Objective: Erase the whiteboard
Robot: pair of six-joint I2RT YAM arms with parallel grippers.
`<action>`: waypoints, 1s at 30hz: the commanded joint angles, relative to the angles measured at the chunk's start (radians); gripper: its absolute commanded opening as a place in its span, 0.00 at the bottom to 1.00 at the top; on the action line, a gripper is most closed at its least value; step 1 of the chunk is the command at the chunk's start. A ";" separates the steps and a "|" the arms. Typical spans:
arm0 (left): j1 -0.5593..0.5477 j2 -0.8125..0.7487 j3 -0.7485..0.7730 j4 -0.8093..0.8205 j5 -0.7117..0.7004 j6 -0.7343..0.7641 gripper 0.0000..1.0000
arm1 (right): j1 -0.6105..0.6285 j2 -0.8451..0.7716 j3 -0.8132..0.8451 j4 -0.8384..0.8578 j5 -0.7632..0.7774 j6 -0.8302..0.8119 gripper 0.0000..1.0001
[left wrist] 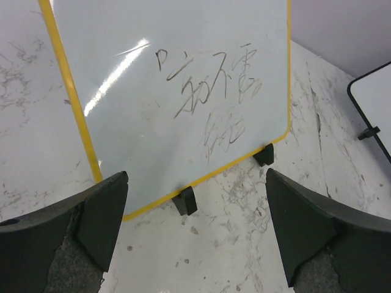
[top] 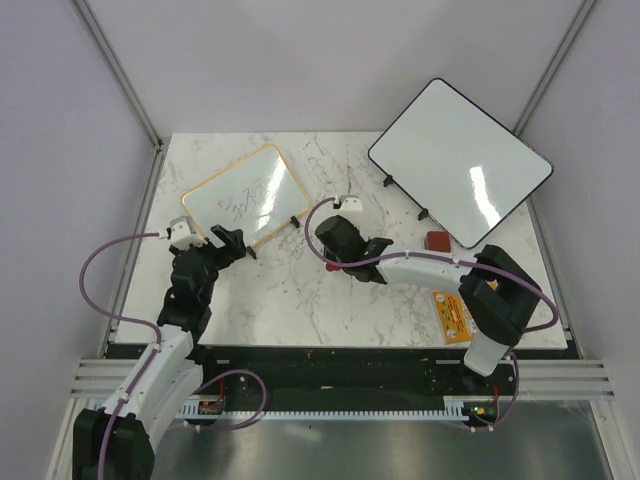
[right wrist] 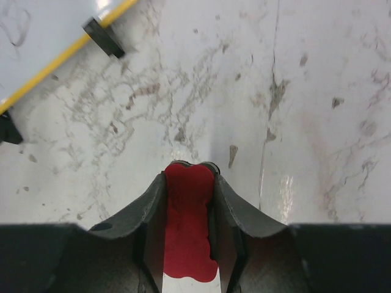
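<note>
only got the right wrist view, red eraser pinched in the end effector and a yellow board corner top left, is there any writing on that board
Observer: Yes. The left wrist view shows grey scribbles across the middle of the yellow-framed whiteboard.
Operator: wheres the left end effector
Observer: The left end effector is open and pointed at that board's lower edge.
Operator: and mine from above
Observer: The right end effector, shut on the red eraser, sits just right of the board's near right corner, beside the board and not over it.
</note>
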 commanded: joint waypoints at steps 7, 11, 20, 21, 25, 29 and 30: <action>0.071 0.052 0.037 0.222 -0.088 -0.009 0.99 | -0.120 -0.129 -0.025 0.270 -0.182 -0.228 0.00; 0.091 0.121 0.116 0.196 -0.148 -0.015 0.99 | -0.145 -0.105 -0.001 0.291 -0.211 -0.255 0.00; 0.368 0.307 0.047 0.412 0.076 -0.231 0.98 | -0.183 -0.043 0.056 0.351 -0.349 -0.318 0.00; 0.385 0.330 0.035 0.507 0.105 -0.244 0.98 | -0.188 -0.037 0.065 0.357 -0.365 -0.323 0.00; 0.415 0.465 -0.002 0.731 0.281 -0.242 0.97 | -0.205 -0.003 0.079 0.384 -0.408 -0.318 0.00; 0.422 0.622 -0.005 0.922 0.401 -0.236 0.96 | -0.208 0.023 0.090 0.403 -0.425 -0.312 0.00; 0.424 0.644 -0.004 0.937 0.409 -0.239 0.96 | -0.208 0.029 0.093 0.408 -0.431 -0.311 0.00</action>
